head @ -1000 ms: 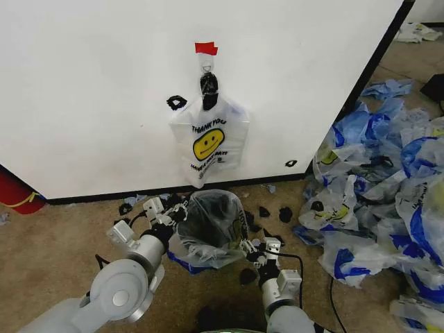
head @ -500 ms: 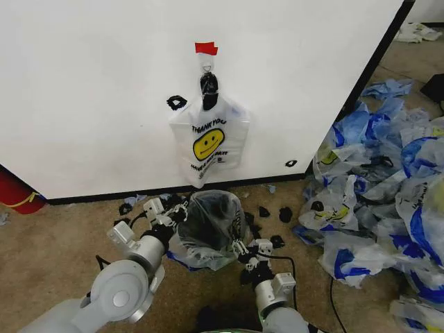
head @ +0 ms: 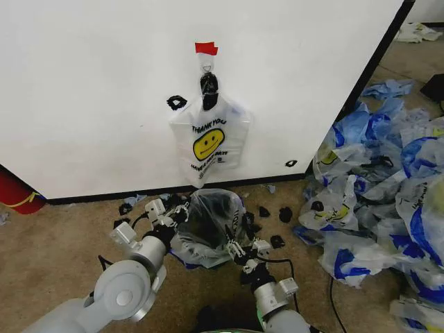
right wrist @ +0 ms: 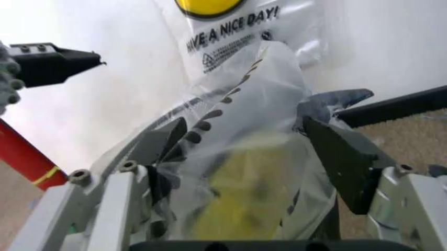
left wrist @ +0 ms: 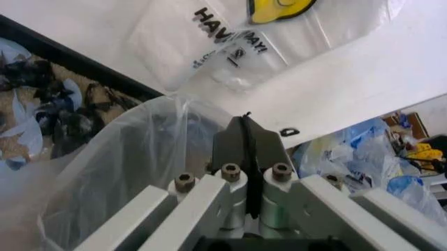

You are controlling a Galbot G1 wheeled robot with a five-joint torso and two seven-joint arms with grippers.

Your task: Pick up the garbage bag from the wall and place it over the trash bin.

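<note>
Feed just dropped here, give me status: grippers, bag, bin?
Left gripper shut beside bin-side bag rim. Right gripper open around it. Translucent smiley garbage bag hangs on white wall. Round black trash bin already lined.

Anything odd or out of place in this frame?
Yes. A smiley garbage bag hangs on the wall hook, while the trash bin already wears a bag. Black scraps litter the floor, and loose bags are heaped to the robot's right.

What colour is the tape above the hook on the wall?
Red. The tape sits on the white wall, clearest in the head view.
</note>
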